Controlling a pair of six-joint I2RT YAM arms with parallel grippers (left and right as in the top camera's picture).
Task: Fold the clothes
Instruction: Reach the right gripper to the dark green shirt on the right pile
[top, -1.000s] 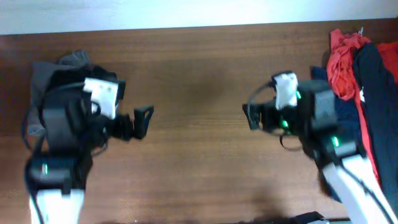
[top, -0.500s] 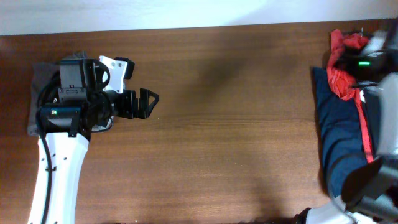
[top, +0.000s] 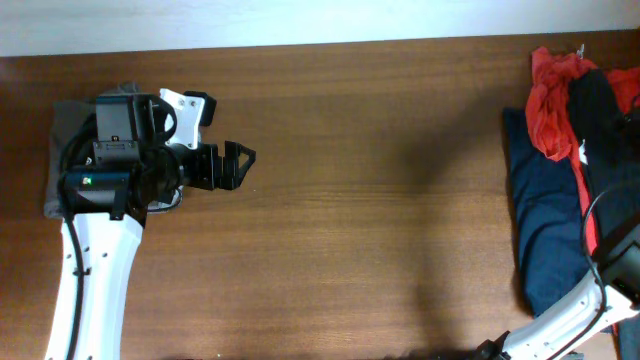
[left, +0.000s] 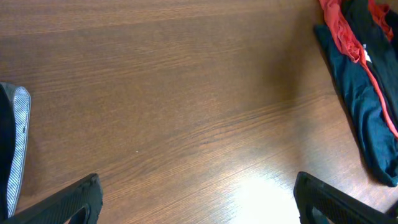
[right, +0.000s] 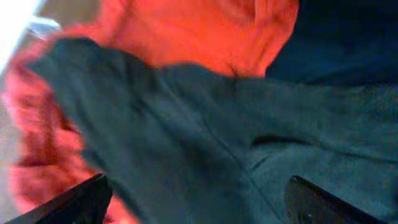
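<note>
A pile of clothes lies at the table's right edge: a red garment (top: 546, 110), a navy one (top: 544, 220) and a dark green-black one (top: 597, 115). The pile also shows in the left wrist view (left: 360, 93). A folded grey garment (top: 70, 125) lies at the far left under my left arm. My left gripper (top: 238, 165) is open and empty over bare table left of centre. My right gripper is out of the overhead view; its wrist view shows its jaws (right: 198, 205) open just above the dark green-black cloth (right: 186, 143), with red cloth (right: 205, 31) beyond.
The brown wooden table (top: 370, 200) stretches between the two arms. A white wall strip (top: 300, 20) runs along the far edge. My right arm's white link (top: 570, 320) crosses the bottom right corner.
My right arm swung from the table's centre right out over the clothes pile and left the overhead view. My left gripper shifted slightly up and right, then held still.
</note>
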